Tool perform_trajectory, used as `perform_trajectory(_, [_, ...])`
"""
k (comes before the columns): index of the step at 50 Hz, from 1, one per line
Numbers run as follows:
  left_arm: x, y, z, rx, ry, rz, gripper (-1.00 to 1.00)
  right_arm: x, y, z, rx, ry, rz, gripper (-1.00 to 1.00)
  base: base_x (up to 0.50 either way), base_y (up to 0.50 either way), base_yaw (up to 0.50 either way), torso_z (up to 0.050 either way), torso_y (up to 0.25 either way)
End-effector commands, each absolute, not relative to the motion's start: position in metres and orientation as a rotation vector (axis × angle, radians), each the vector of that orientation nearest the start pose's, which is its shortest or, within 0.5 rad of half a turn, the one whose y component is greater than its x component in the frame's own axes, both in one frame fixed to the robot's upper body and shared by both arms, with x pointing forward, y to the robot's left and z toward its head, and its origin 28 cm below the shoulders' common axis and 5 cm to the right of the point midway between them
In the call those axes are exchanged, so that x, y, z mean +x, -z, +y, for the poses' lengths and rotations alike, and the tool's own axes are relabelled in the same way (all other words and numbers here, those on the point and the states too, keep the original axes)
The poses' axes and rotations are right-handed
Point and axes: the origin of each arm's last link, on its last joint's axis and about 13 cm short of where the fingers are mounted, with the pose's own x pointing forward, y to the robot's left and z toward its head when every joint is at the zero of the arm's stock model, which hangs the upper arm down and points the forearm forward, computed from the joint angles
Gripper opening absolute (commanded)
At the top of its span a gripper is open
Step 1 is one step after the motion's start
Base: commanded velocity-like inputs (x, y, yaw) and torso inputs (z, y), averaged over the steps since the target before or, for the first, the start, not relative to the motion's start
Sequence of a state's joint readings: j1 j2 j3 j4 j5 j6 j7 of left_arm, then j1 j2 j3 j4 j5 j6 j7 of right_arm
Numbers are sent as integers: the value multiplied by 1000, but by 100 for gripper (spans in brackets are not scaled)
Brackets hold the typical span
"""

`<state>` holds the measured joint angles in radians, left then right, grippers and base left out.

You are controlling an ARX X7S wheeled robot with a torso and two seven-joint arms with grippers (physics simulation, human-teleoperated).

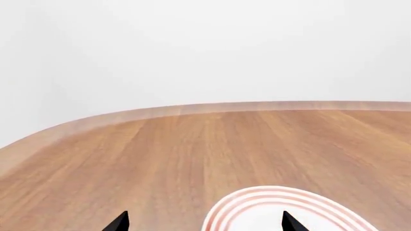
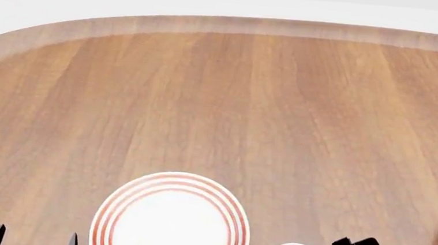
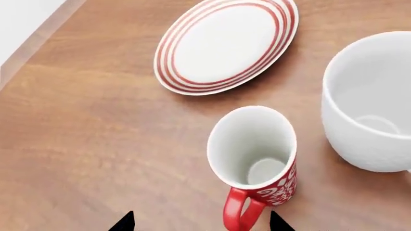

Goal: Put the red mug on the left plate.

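Fingertips of the right gripper point(image 3: 200, 222) stand spread apart, straddling the handle of the upright red mug point(image 3: 253, 161) without touching it; left gripper point(image 1: 204, 222) likewise open, empty. Mug stands on the wooden table point(image 3: 96, 144), just right of the left plate point(image 3: 224, 45), white mug point(image 3: 372, 101) beside it

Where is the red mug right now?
The red mug stands upright on the wooden table in the right wrist view, between the striped plate and the big white mug, touching neither.

A wooden table point(image 2: 228, 106) with a rounded, paler-edged corner stands before a plain white wall point(image 1: 205, 48) under even, diffuse lighting.
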<state>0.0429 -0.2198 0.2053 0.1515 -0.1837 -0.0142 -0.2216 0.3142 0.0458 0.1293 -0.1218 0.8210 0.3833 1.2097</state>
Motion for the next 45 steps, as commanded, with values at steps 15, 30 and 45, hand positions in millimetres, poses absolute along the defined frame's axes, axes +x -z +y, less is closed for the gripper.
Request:
perform_trajectory(15, [197, -32, 211, 15, 3, -55, 100, 293, -90, -111, 709, 1021, 400, 100, 0, 0, 0, 0, 0])
perform_trajectory(30, [197, -32, 212, 13, 0, -55, 100, 301, -85, -112, 706, 1034, 421, 100, 0, 0, 0, 0, 0])
perform_trajectory(45, [197, -33, 212, 11, -3, -57, 100, 304, -80, -112, 711, 1040, 445, 100, 0, 0, 0, 0, 0])
